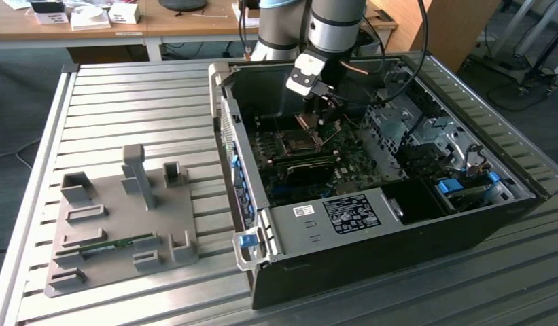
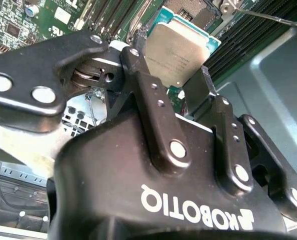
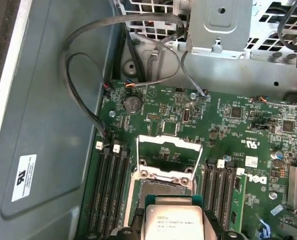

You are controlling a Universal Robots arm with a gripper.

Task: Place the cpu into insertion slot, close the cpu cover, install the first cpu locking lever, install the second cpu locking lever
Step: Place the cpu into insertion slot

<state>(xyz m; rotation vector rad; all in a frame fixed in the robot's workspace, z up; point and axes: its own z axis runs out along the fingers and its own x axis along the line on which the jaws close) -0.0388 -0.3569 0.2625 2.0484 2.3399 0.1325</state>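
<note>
My gripper (image 1: 321, 102) is inside the open computer case (image 1: 496, 204), shut on the cpu (image 2: 176, 50), a flat square chip with a silvery top and green edge. A black finger (image 2: 138, 75) presses on each of two opposite edges. In the first wrist view the cpu (image 3: 173, 220) hangs just short of the insertion slot (image 3: 161, 189), a dark square socket on the green motherboard (image 3: 248, 125). The cpu cover (image 3: 169, 157) stands hinged up and open beyond the slot. In the exterior view the held cpu is right under the gripper, by the insertion slot (image 1: 295, 144).
Black memory slots (image 3: 111, 190) flank the socket on both sides. Looped cables (image 3: 83, 75) and a metal drive cage (image 3: 218, 25) lie beyond the board. A thin metal rod (image 2: 268, 17) sticks out by the socket. A grey fixture plate (image 1: 115, 224) sits at the exterior view's left.
</note>
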